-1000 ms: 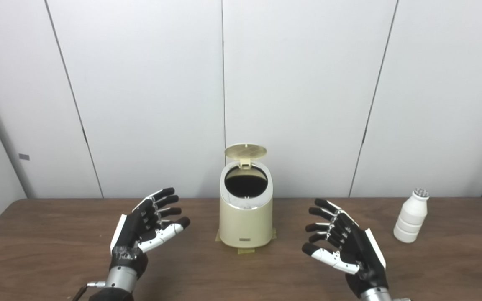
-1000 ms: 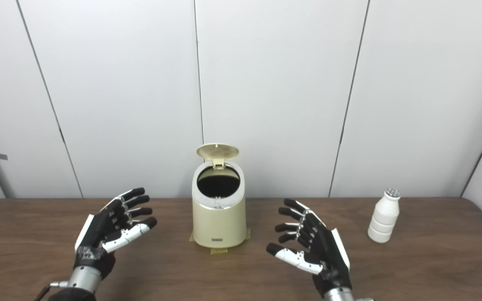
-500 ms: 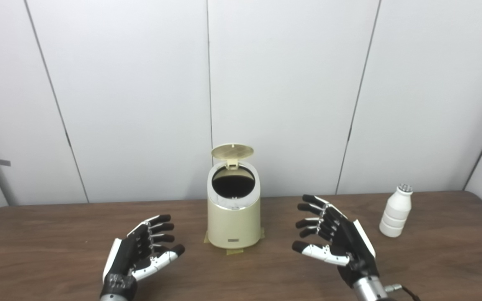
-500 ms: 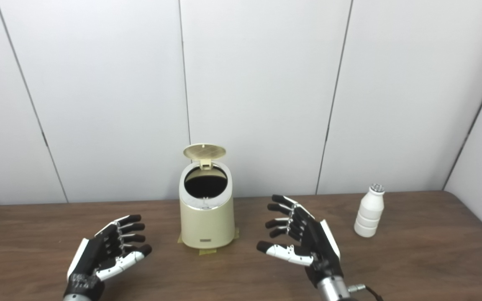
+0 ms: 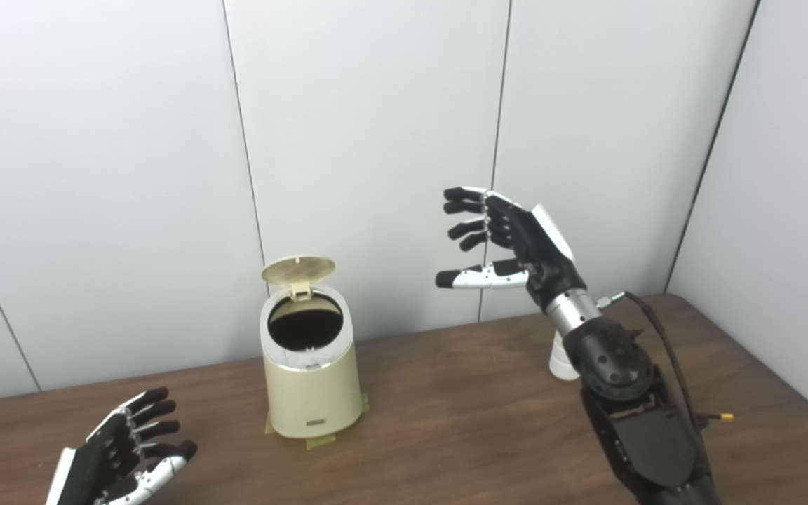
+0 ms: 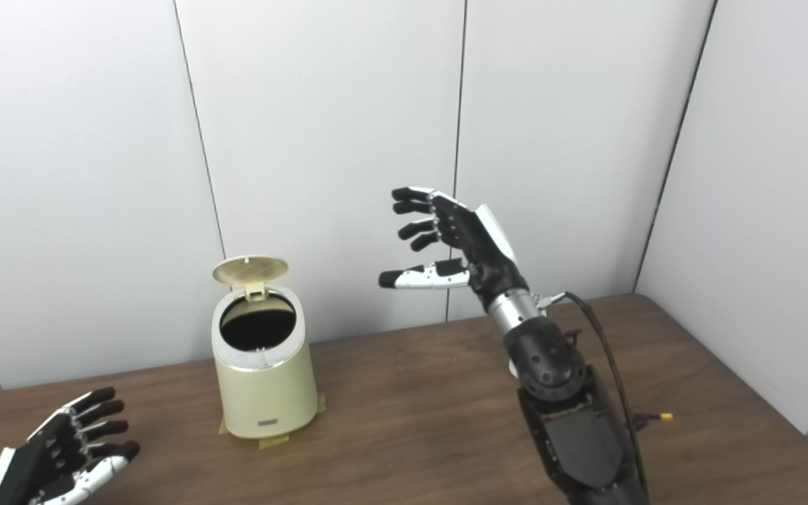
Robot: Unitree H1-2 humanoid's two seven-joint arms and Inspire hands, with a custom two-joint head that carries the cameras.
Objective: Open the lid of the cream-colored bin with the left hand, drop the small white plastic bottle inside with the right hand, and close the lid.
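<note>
Bin open, bottle mostly hidden behind right arm

Small white bottle [image 5: 560, 359] right of centre on the table [image 5: 446, 421], only its lower part showing behind the right forearm. Cream bin [image 5: 311, 379] left of centre, lid [image 5: 298, 268] tipped up at the back, dark inside visible, tape under its base. Right hand [image 5: 509, 242] raised mid-frame, above table, fingers spread, holding nothing, well apart from bin. Left hand [image 5: 120, 459] lower left corner, low over table, fingers apart, empty

The cream bin [image 5: 309, 379] stands upright, its round lid [image 5: 298, 268] tipped open. The white bottle [image 5: 560, 358] stands well right of the bin, mostly hidden.
</note>
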